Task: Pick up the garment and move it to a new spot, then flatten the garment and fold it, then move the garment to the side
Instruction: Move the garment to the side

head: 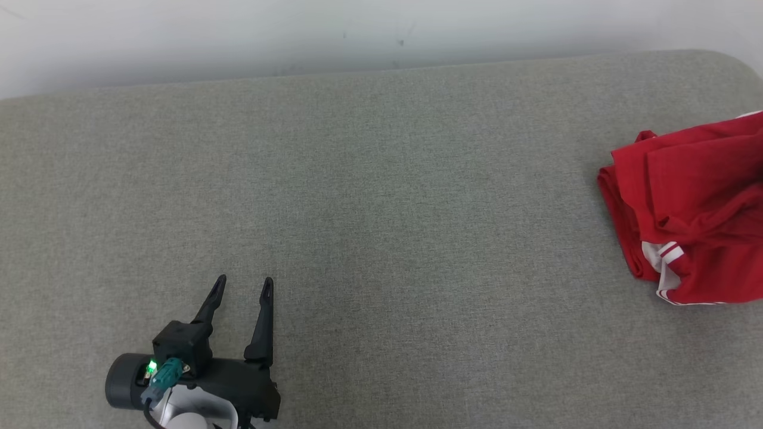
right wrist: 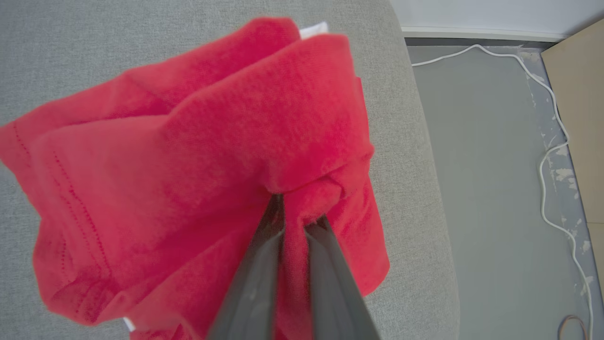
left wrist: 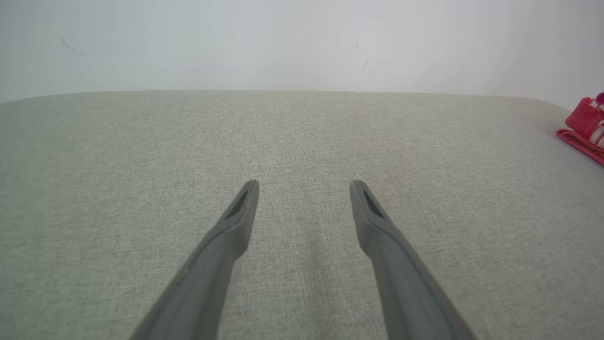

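The garment [head: 691, 208] is red with white trim, bunched up at the right edge of the grey padded table [head: 381, 196]. Seen from the right wrist, the garment [right wrist: 188, 156] hangs in folds, and my right gripper [right wrist: 297, 208] is shut on a pinch of its cloth. My left gripper [head: 241, 287] rests low over the table's front left, far from the garment, open with nothing between its fingers [left wrist: 236, 222]. A sliver of the garment [left wrist: 585, 127] appears at the far right of the left wrist view.
A pale wall [head: 357, 30] rises behind the table's far edge. Beyond the table's rounded right end lies grey floor [right wrist: 486, 165] with a white cable [right wrist: 547, 156] and a brown board [right wrist: 580, 94].
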Controlling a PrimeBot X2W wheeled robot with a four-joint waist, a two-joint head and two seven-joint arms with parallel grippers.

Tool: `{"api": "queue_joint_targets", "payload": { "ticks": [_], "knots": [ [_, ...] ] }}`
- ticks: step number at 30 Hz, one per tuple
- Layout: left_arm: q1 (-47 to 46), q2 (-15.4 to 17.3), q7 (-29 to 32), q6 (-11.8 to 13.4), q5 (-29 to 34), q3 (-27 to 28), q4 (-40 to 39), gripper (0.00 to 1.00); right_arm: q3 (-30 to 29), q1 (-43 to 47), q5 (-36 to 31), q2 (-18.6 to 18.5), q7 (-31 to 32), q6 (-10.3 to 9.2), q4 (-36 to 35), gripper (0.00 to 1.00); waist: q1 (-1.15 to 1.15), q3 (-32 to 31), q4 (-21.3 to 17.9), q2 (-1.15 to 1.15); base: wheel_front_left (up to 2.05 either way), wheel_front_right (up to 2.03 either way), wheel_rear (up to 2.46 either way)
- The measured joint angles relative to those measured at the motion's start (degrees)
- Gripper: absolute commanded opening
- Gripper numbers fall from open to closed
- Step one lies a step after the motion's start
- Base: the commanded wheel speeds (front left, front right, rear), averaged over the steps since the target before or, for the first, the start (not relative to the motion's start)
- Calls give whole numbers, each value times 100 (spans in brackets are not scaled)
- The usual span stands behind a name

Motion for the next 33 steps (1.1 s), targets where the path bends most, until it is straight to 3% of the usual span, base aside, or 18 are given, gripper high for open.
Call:
{"api": "queue_joint_targets", "payload": {
  "ticks": [19,20,21,33],
  "knots": [
    [-87,-7,-7,-45,-2,29,159,100,424,-81,-469,18,-137,-7,492,0,0,92,197,0,0,0,0],
    [-87,-7,-7,-45,-2,31,167,100,443,-91,-483,18,-144,-8,511,42,0,88,199,0,0,0,0],
    [-88,-7,-8,-45,-3,34,183,100,463,-105,-512,24,-163,-18,528,98,0,80,200,0,0,0,0],
    [-85,-10,-65,-44,-54,109,412,100,589,-286,-703,119,-223,-58,740,100,0,-204,168,0,0,0,0]
  ]
}}
